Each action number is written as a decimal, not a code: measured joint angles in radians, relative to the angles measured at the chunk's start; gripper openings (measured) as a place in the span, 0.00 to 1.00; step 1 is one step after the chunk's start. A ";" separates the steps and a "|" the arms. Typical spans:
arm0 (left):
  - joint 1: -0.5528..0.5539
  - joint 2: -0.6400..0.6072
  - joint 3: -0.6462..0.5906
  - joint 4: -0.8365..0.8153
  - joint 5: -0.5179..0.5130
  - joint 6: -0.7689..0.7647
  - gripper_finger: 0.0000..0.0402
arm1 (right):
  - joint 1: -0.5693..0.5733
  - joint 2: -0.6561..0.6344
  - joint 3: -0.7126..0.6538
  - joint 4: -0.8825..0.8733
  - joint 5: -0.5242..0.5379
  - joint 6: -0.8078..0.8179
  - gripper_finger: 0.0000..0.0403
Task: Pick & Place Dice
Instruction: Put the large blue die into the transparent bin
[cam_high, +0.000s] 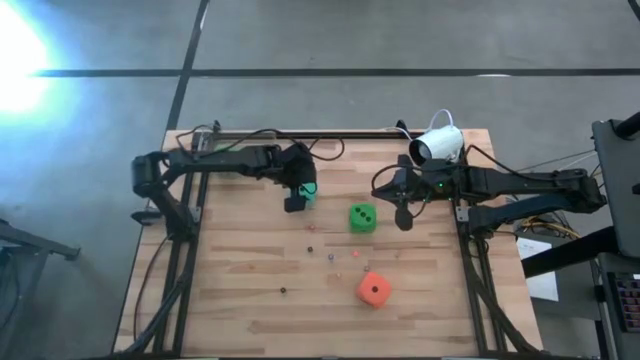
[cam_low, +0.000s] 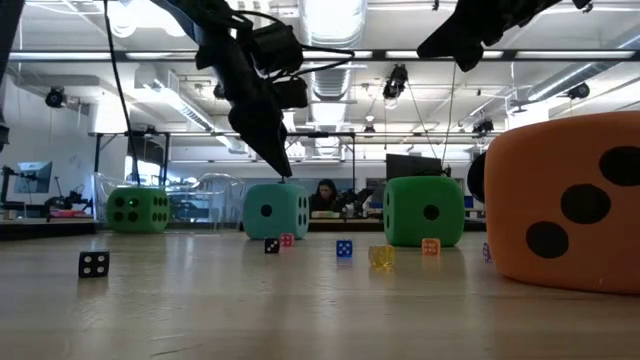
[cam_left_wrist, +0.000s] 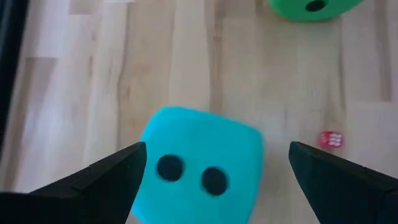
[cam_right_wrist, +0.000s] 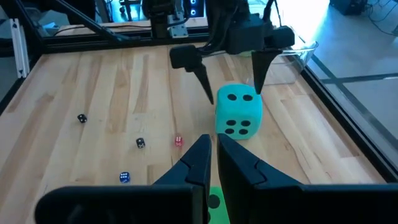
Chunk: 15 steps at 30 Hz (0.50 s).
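A teal die (cam_left_wrist: 202, 168) rests on the wooden table toward its far left. My left gripper (cam_left_wrist: 217, 149) hangs over it, tipped steeply down and open, with one finger (cam_right_wrist: 205, 78) on each side of the die and a gap showing only on the right side. One green die (cam_high: 362, 217) sits at mid-table, and an orange-red die (cam_high: 373, 290) lies nearer the front. The low view shows another green die (cam_low: 138, 209) at its left. My right gripper (cam_right_wrist: 214, 152) is shut, raised above the table just right of the mid-table green die, and holds nothing.
Several tiny dice (cam_low: 94, 263) lie scattered over the middle of the table, among them a small red one (cam_left_wrist: 330, 139) near the teal die. A white bucket lies on its side at the far right edge. Black frame rails (cam_high: 180, 260) run along both sides.
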 joint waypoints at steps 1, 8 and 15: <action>0.002 -0.002 0.000 -0.005 -0.001 0.000 0.98 | 0.000 0.000 0.000 0.000 0.000 0.000 0.07; 0.010 0.003 -0.007 -0.011 -0.006 0.000 0.98 | 0.000 0.000 0.000 0.000 0.000 0.000 0.07; 0.016 0.003 -0.012 -0.002 -0.062 0.014 0.98 | 0.000 0.000 0.000 0.001 0.000 0.000 0.07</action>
